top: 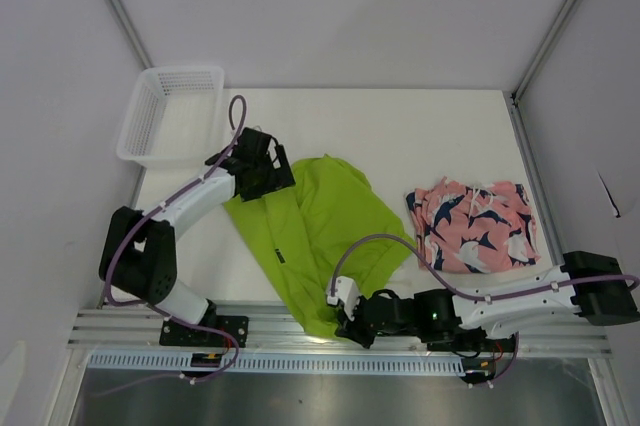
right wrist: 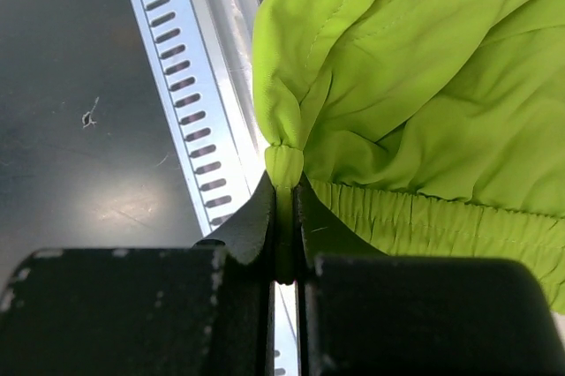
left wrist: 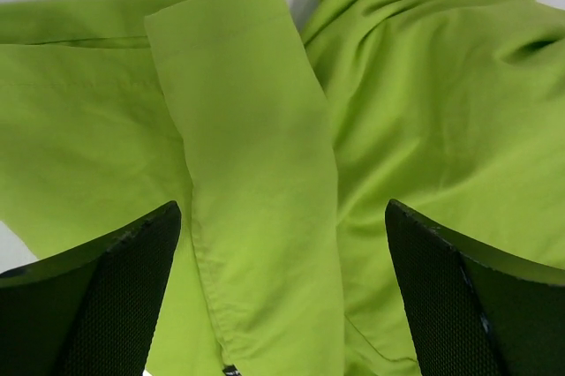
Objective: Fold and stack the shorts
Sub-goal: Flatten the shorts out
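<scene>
I see plain lime-green shorts (top: 330, 216), pink shorts (top: 472, 226) with navy and white birds, and a white basket (top: 180, 71).

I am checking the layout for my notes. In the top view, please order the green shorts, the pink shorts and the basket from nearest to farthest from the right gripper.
1. Green shorts: pinched in the right gripper, at the near edge.
2. Pink shorts: on the right side, farther back.
3. Basket: far left corner.

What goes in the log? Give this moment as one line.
left gripper: open over lime-green cloth shorts | right gripper: shut on their waistband edge | coral-pink bird-print shorts: apart, right
</scene>
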`<move>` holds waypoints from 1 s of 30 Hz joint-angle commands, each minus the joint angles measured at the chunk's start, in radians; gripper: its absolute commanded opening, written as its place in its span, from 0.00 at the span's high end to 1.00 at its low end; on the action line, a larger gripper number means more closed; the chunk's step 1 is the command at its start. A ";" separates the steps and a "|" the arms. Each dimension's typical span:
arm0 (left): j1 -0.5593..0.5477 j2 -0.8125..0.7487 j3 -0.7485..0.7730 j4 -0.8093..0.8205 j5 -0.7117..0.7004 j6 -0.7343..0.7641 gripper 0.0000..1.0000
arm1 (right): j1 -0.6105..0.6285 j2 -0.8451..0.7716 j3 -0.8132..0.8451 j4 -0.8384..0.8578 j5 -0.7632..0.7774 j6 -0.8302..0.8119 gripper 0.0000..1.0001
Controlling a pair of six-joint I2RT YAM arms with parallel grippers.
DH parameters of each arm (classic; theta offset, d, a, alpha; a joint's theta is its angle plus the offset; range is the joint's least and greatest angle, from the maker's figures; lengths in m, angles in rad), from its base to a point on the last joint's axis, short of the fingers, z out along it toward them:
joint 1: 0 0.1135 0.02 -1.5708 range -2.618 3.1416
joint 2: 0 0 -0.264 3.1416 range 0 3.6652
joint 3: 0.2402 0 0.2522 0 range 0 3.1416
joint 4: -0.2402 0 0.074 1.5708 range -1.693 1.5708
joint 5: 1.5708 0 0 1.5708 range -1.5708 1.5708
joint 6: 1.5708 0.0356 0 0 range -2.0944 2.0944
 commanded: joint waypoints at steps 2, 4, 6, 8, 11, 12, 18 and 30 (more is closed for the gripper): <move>0.007 0.030 0.017 0.035 -0.065 0.022 0.02 | 0.002 -0.014 -0.019 0.053 0.065 0.031 1.00; 0.021 0.023 -0.006 0.058 -0.054 0.020 0.03 | -0.012 -0.024 -0.023 0.047 0.080 0.047 1.00; 0.038 0.001 -0.031 0.093 -0.048 0.014 0.03 | -0.023 -0.050 -0.036 0.046 0.089 0.068 1.00; 0.074 -0.026 -0.084 0.132 -0.021 0.008 0.06 | -0.033 -0.076 -0.048 0.047 0.117 0.084 1.00; 0.131 -0.051 -0.149 0.227 0.032 -0.001 0.13 | -0.041 -0.161 -0.082 0.038 0.178 0.111 1.00; 0.154 -0.049 -0.154 0.247 0.038 -0.001 0.16 | -0.046 -0.213 -0.091 0.031 0.190 0.120 1.00; 0.191 0.090 -0.097 0.271 0.073 0.000 0.25 | -0.102 -0.337 -0.126 -0.041 0.187 0.125 1.00; 0.188 0.247 0.053 0.293 0.106 -0.040 0.96 | -0.116 -0.321 -0.139 -0.019 0.180 0.147 1.00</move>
